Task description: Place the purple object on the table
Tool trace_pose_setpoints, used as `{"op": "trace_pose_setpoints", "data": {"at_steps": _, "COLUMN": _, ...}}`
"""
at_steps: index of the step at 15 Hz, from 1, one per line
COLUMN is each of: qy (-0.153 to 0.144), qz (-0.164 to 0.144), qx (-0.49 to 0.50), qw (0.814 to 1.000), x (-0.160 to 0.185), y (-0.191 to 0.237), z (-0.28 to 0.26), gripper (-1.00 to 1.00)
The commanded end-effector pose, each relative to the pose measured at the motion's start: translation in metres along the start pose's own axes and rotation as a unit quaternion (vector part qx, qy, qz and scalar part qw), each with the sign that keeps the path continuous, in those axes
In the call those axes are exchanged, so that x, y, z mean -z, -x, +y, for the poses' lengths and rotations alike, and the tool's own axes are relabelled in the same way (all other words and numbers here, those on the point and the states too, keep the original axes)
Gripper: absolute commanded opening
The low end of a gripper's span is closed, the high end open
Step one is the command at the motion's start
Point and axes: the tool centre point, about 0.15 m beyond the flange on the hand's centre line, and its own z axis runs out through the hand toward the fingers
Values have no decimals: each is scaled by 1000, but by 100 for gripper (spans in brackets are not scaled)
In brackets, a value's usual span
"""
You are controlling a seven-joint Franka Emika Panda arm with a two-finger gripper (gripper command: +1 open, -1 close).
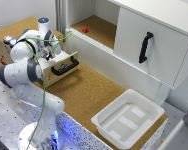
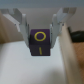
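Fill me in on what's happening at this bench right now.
A single robot arm is bent over an open wooden drawer at the exterior view's left. The wrist view shows its pincer with a finger on either side of a purple block marked with yellow, seemingly gripping it above the drawer. The block has not yet reached the cork-topped table. A white tray sits on that table, and a small red object lies on the shelf behind.

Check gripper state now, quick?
Gripper: closed on the purple block, holding it over the open drawer.
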Motion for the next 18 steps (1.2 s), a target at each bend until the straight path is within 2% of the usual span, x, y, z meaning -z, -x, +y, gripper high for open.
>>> {"op": "trace_pose_setpoints", "data": {"at_steps": 1, "qy": -7, "qz": 58, "qx": -24, "qw": 998, "x": 61, "y": 6, "z": 98, "gripper": -100}}
{"op": "trace_pose_setpoints", "data": {"at_steps": 5, "qy": 15, "qz": 27, "qx": -54, "qw": 998, "x": 49, "y": 15, "z": 170, "gripper": -100}}
{"op": "trace_pose_setpoints", "data": {"at_steps": 9, "qy": 33, "qz": -21, "qx": -65, "qw": 997, "x": 9, "y": 26, "z": 240, "gripper": -100}}
{"op": "trace_pose_setpoints", "data": {"at_steps": 10, "qy": 47, "qz": -36, "qx": -69, "qw": 996, "x": -3, "y": 27, "z": 259, "gripper": -100}}
{"op": "trace_pose_setpoints", "data": {"at_steps": 13, "qy": 48, "qz": -57, "qx": -82, "qw": 994, "x": -42, "y": 29, "z": 313, "gripper": -100}}
{"op": "trace_pose_setpoints", "data": {"at_steps": 14, "qy": 36, "qz": -59, "qx": -90, "qw": 994, "x": -54, "y": 26, "z": 330, "gripper": -100}}
{"op": "trace_pose_setpoints", "data": {"at_steps": 18, "qy": 18, "qz": -59, "qx": -107, "qw": 992, "x": -101, "y": 1, "z": 384, "gripper": -100}}
